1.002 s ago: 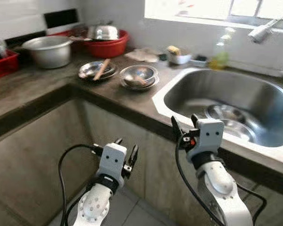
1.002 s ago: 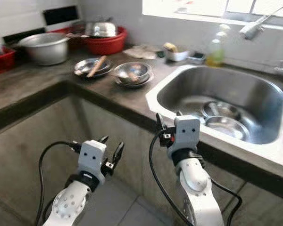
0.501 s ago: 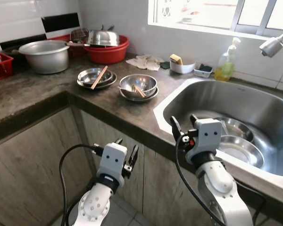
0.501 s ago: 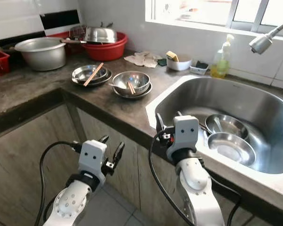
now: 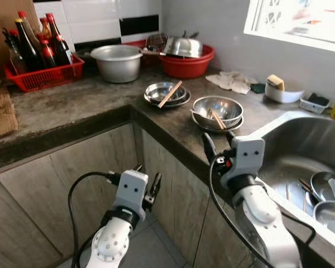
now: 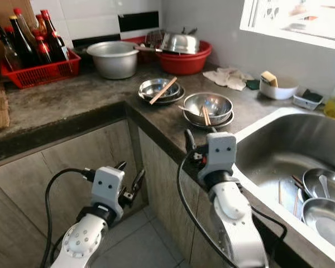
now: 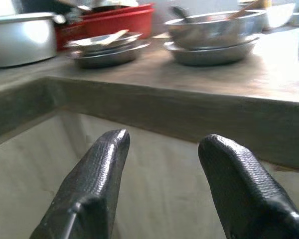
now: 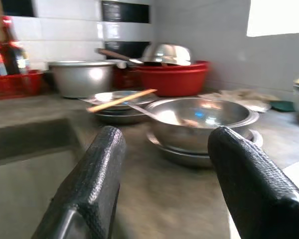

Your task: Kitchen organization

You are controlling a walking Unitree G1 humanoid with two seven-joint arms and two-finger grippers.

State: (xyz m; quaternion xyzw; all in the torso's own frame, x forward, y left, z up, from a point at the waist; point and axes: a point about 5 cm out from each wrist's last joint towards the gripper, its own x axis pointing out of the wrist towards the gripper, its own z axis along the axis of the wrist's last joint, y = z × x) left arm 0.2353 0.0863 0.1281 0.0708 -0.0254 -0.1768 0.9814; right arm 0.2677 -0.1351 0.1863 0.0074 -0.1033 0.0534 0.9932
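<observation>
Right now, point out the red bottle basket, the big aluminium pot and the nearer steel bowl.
red bottle basket [image 5: 44, 75], left eye view, front wall.
big aluminium pot [image 5: 117, 64], left eye view, side wall.
nearer steel bowl [image 5: 218, 107], left eye view, inner surface.

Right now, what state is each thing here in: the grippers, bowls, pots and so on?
Left gripper: open, empty, low before the cupboard.
Right gripper: open, empty, at the counter edge.
Near bowl: upright on a plate, chopsticks inside.
Far bowl: upright, a chopstick lying across it.
Pot: upright, uncovered.
Red basin: holds an upturned steel dish.
Red basket: full of standing bottles.
Sink: dishes lying inside.
</observation>
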